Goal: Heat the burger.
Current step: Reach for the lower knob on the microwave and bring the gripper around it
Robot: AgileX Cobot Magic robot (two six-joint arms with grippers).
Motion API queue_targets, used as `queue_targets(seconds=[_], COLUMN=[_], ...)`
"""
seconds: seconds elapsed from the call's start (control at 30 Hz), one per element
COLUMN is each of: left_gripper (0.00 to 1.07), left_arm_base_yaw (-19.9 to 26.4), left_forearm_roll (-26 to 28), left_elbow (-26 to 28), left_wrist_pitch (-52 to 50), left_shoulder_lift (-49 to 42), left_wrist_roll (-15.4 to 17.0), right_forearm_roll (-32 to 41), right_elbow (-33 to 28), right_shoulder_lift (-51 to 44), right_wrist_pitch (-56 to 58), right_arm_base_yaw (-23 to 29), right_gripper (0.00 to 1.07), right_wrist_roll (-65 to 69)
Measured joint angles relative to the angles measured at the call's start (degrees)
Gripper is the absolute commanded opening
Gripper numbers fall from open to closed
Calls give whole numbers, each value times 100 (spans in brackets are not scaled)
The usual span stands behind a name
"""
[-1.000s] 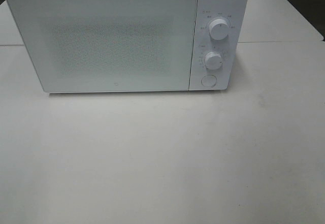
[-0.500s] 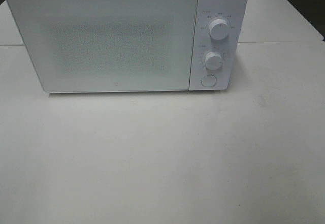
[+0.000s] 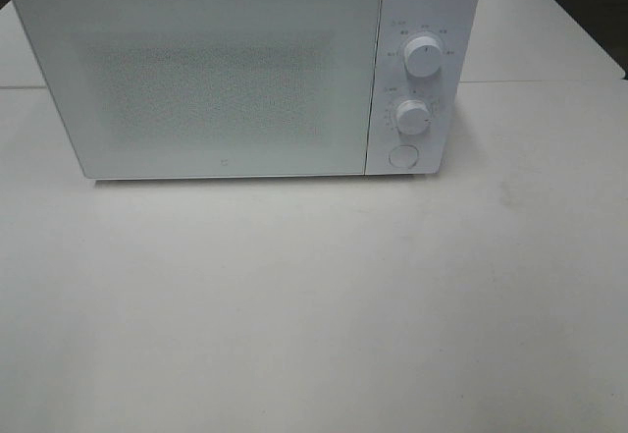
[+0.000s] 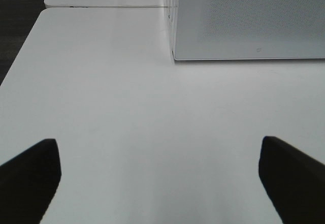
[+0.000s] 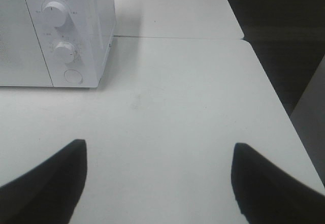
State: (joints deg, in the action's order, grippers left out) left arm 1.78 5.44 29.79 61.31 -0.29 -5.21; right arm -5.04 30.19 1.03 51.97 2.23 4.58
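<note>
The burger is out of view in every frame. A white microwave (image 3: 245, 70) stands at the back of the white table (image 3: 314, 305) with its door (image 3: 196, 80) shut. Two round knobs (image 3: 424, 56) and a round button (image 3: 402, 156) sit on its right-hand panel. Neither arm shows in the exterior high view. My left gripper (image 4: 160, 176) hovers open over bare table, short of the microwave's (image 4: 249, 21) left front corner. My right gripper (image 5: 157, 181) is open too, over the table short of the microwave's (image 5: 56, 31) control panel. Nothing lies between either pair of fingers.
A seam (image 3: 549, 81) joins this table to a second white one behind it. The table's left edge (image 4: 23, 56) and right edge (image 5: 269, 92) drop off to dark floor.
</note>
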Motion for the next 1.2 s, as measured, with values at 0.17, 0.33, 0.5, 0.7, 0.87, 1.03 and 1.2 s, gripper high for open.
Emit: queue_targets(seconds=[0.17,0.33,0.5,0.7,0.87,1.03,1.2], left_gripper=[98,98,98,98,98,98,98], left_arm_base_yaw=[0,0,0,0,0,0,0], left_forearm_roll=[0,0,0,0,0,0,0], left_elbow=[0,0,0,0,0,0,0], left_wrist_pitch=[0,0,0,0,0,0,0], left_shoulder_lift=[0,0,0,0,0,0,0], left_wrist_roll=[0,0,0,0,0,0,0], right_forearm_roll=[0,0,0,0,0,0,0], right_elbow=[6,6,-69,-201,-292,-309,-309], right_shoulder_lift=[544,1278,1868,2401,3042,3667,4177], right_wrist_pitch=[-418,-1089,-1725,-2429,-3237,-3833,-4343], right_arm_base_yaw=[0,0,0,0,0,0,0], right_gripper=[76,76,76,76,76,76,76], right_wrist_roll=[0,0,34,46,46,46,46])
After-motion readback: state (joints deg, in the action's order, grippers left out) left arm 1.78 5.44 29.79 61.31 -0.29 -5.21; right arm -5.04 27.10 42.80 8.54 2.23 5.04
